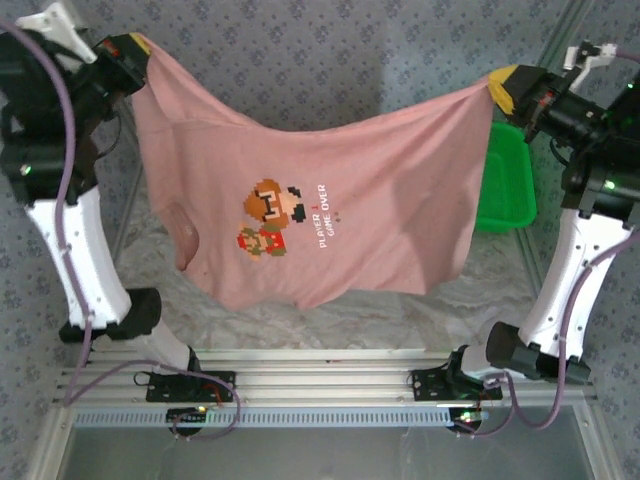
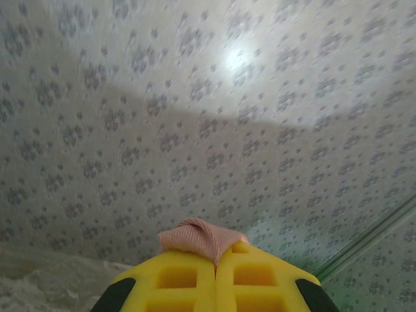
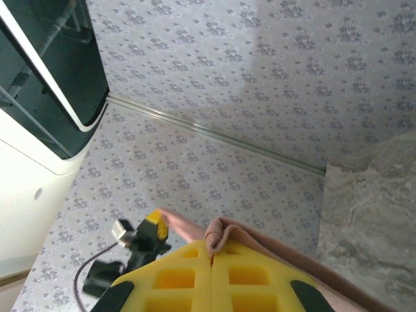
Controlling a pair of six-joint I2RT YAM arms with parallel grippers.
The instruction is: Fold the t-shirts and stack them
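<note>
While raised high, left tool point(image 1: 135, 47) — and right tool point(image 1: 503, 88) — pinch the t-shirt point(image 1: 390, 190).

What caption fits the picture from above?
The left tool and right tool hold a pink t-shirt spread out in the air, beside a green basket.
</note>
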